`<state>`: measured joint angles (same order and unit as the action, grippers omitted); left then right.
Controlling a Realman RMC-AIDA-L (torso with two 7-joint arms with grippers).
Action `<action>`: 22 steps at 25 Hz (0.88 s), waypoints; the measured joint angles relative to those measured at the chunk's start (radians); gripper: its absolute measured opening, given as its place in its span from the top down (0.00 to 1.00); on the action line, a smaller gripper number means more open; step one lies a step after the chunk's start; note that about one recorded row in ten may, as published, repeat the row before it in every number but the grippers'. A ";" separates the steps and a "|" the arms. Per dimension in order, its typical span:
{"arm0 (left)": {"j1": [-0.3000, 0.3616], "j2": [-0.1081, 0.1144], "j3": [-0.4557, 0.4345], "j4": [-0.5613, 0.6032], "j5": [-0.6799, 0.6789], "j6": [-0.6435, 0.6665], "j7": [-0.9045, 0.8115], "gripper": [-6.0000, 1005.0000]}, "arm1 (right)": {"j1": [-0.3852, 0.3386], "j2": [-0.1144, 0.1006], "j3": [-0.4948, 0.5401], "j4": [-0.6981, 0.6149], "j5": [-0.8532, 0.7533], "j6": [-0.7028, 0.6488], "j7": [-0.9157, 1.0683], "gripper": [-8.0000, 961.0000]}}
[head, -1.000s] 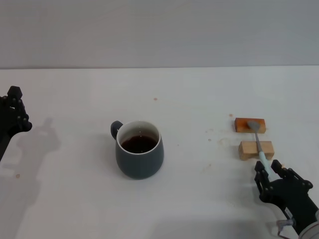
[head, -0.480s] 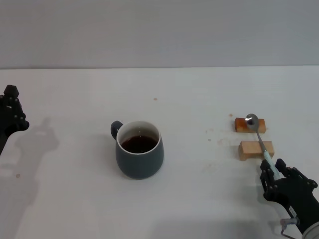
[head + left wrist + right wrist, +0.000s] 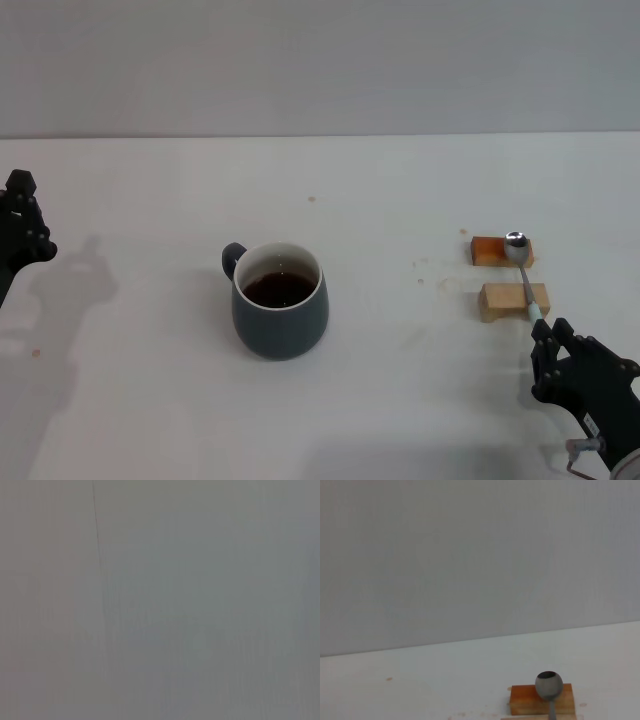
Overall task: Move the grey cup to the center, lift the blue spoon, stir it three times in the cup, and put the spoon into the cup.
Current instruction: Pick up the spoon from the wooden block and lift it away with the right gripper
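The grey cup (image 3: 281, 300) stands near the middle of the white table, handle to the back left, with dark brown liquid inside. The blue spoon (image 3: 524, 277) points its silver bowl up over the orange block (image 3: 491, 251). Its pale-blue handle end goes into my right gripper (image 3: 550, 338), which is shut on it at the front right. In the right wrist view the spoon bowl (image 3: 549, 684) hangs in front of the orange block (image 3: 530, 700). My left gripper (image 3: 20, 228) is parked at the far left edge, well away from the cup.
Two small wooden blocks lie at the right: the orange one and a pale one (image 3: 505, 300) just in front of it. A few small brown stains (image 3: 312, 199) dot the table. The left wrist view holds only a grey wall.
My right gripper has drawn slightly right and toward the front with the spoon. The spoon's bowl has risen off the orange block. The left arm has edged slightly left.
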<state>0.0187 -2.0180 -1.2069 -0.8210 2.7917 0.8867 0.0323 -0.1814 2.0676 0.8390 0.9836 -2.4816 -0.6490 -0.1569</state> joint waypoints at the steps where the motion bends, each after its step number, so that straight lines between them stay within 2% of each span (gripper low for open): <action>1: 0.000 0.000 0.000 0.000 0.000 0.000 0.000 1.00 | 0.000 0.000 0.000 0.001 -0.001 0.000 0.000 0.80; 22: 0.000 -0.001 0.000 0.000 0.000 0.000 0.000 1.00 | 0.007 0.000 -0.003 -0.003 -0.002 0.000 -0.003 0.79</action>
<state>0.0184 -2.0186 -1.2072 -0.8207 2.7918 0.8867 0.0323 -0.1740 2.0676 0.8356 0.9808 -2.4837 -0.6492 -0.1602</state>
